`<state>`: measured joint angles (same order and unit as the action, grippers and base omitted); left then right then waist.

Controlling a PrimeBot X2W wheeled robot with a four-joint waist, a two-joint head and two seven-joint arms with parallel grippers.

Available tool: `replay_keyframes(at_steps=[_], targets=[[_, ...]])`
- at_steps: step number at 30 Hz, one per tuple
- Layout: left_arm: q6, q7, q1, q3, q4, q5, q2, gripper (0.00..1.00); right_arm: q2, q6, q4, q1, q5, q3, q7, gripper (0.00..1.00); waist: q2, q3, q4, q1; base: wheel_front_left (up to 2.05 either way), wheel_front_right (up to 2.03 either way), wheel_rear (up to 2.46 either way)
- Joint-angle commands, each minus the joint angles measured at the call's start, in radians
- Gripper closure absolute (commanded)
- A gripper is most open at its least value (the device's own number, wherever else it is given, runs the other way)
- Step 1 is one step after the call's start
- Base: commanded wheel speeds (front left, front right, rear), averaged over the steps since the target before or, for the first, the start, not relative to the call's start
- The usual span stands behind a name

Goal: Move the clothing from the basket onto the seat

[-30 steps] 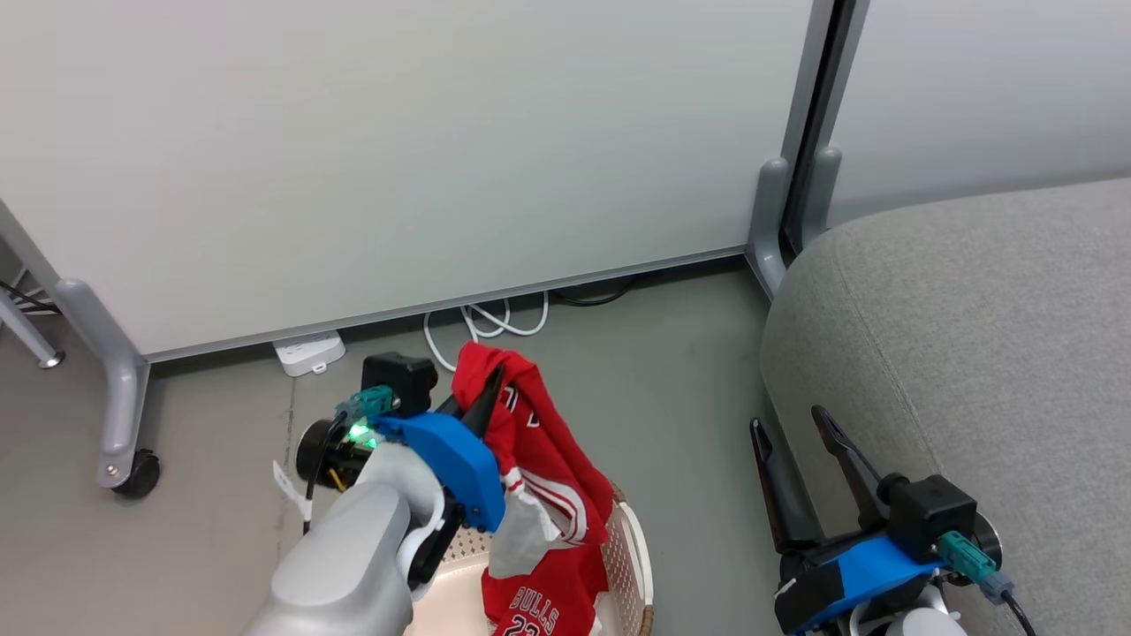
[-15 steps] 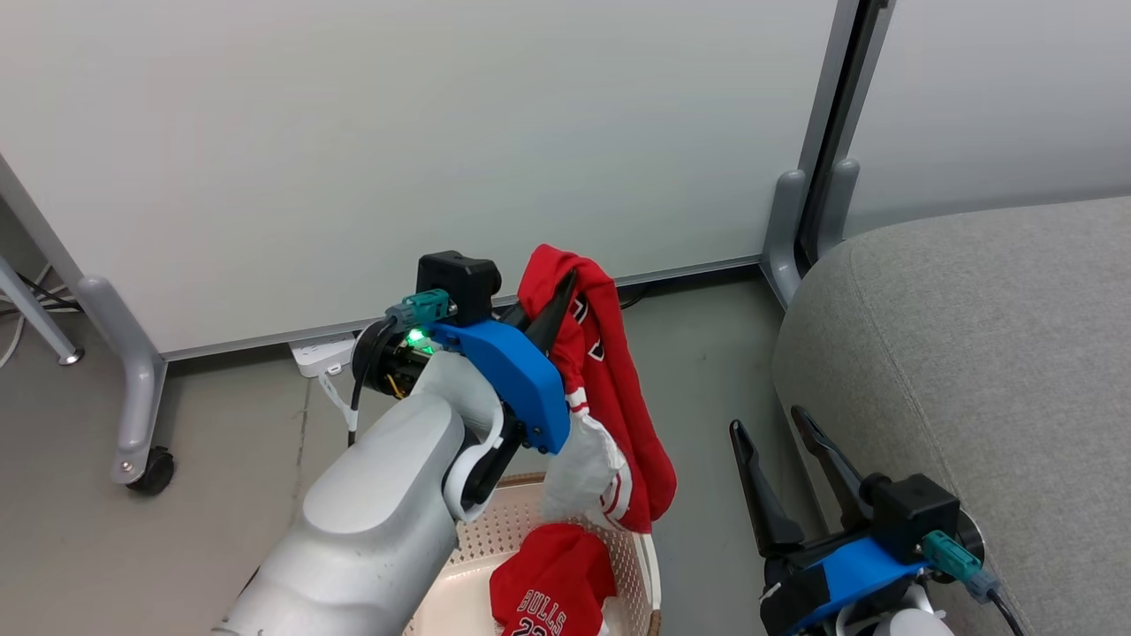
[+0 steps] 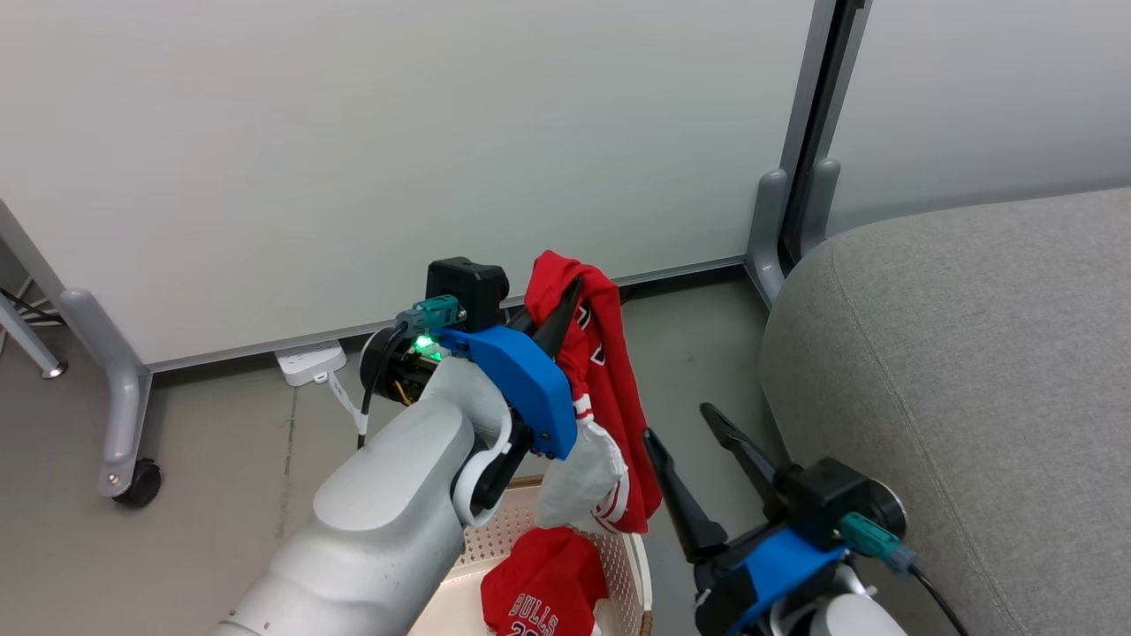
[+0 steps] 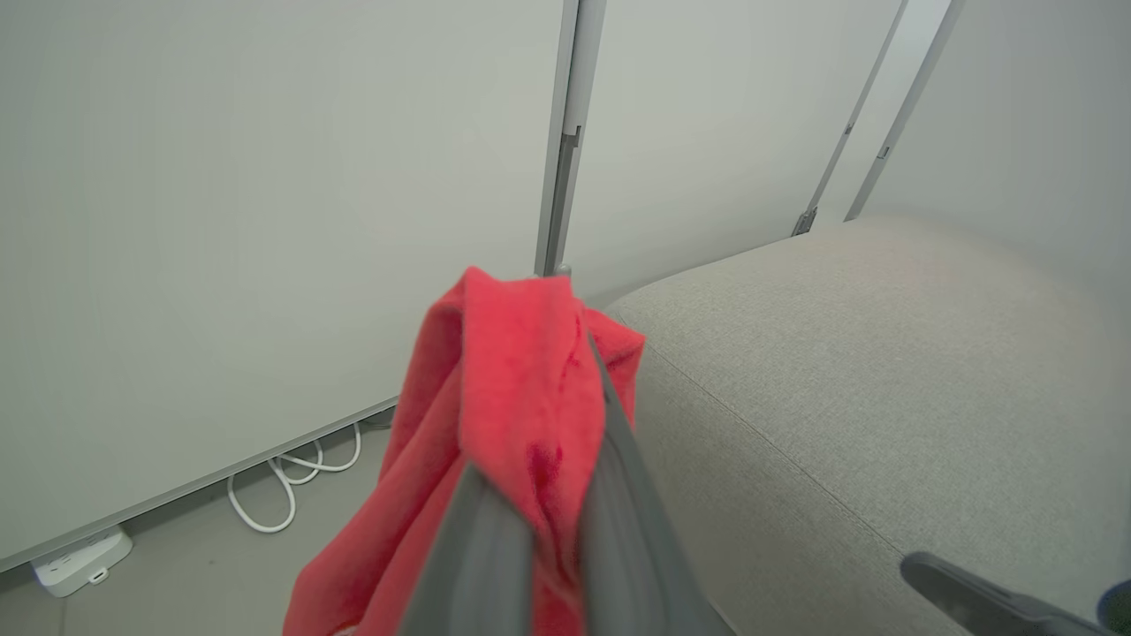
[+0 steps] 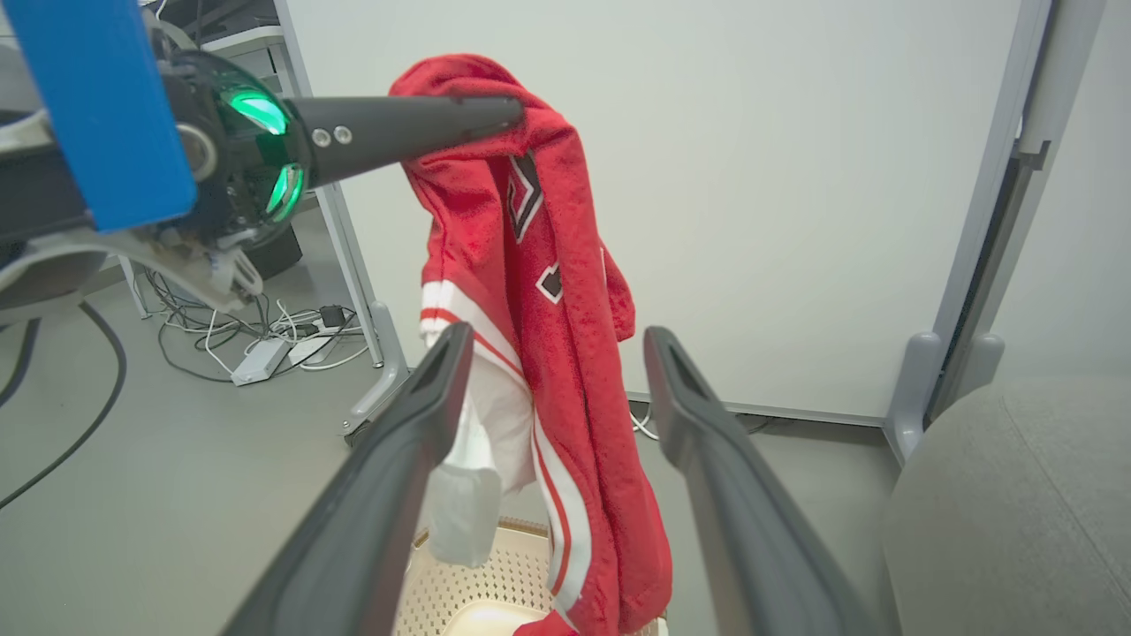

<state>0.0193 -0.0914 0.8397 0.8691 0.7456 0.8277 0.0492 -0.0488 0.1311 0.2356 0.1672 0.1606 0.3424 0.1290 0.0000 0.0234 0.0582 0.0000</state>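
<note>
Looks like the carry step, trip one of two. Got one red garment (image 3: 610,371) pinched tight in the left gripper (image 3: 573,291), hoisted in the air over the basket (image 3: 634,565), lower end dangling down near the rim (can't tell if touching), and not yet anywhere on the seat (image 3: 954,353) off to the right. Same pinch up close in the left wrist view: red cloth bunched over both fingers (image 4: 477,574), no gap to speak of. Got the right gripper (image 3: 679,421) spread wide and holding nothing, moving left between basket and seat, aimed at the hanging cloth from just beside it and framing it between the two fingers in its own view. Next up, probably a swing to the right, high enough to get that dangling end over the seat's rounded edge, then a release well in from the lip, otherwise risking a slide to the floor (image 3: 221,495). Maybe a grab of the lower end with the right gripper first to steady it, hard to call from here. After that, back to the basket for the other one. Counting up: two garments, one in the air plus a "BULLS" jersey (image 3: 543,587) lying in the basket; one basket; one seat; two grippers. Also one power strip (image 3: 309,360) on the floor by the partition (image 3: 398,159) and a loop of white cable (image 4: 292,495) close to it.
</note>
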Motion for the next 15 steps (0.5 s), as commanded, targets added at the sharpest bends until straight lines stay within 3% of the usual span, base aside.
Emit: replay_keyframes(at_steps=[1,15], targets=[[0.003,-0.008,0.016,0.004,0.002,0.008,0.003,1.00,-0.003,-0.001,0.002,0.018,0.009,0.012,-0.009,0.00,0.0000,0.001,0.000,0.0000,0.00,0.00,0.00],[0.022,-0.031,0.030,0.097,-0.003,0.092,0.003,1.00,-0.002,-0.001,0.211,0.218,0.089,0.161,-0.055,0.00,0.0000,0.012,-0.010,0.0000,0.00,0.00,0.00]])
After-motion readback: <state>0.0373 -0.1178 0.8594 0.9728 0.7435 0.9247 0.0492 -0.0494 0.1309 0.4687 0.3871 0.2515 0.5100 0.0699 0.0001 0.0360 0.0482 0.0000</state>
